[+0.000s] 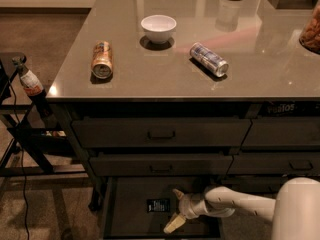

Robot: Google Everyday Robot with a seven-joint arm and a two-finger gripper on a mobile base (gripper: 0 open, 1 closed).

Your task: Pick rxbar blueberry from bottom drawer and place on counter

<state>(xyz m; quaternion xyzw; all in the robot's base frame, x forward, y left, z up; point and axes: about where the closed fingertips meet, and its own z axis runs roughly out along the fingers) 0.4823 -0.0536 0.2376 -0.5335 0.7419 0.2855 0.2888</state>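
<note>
The small, flat, dark-blue rxbar blueberry (158, 205) lies on the plain dark floor of the open bottom drawer (129, 215), its long side running across the drawer. The cream two-finger gripper (175, 210) sits low in the drawer just to the camera's right of it, fingers spread apart and open mouth facing the bar's nearer end.

surface (150, 74): glossy, smooth, reflective slab;
bowl (158, 28): glossy white;
silver-blue can (208, 59): shiny metal;
bottom drawer (127, 209): matt dark floor;
rxbar blueberry (158, 205): dark wrapper;
gripper (175, 209): smooth cream plastic, jaws apart, low inside the bottom drawer
</note>
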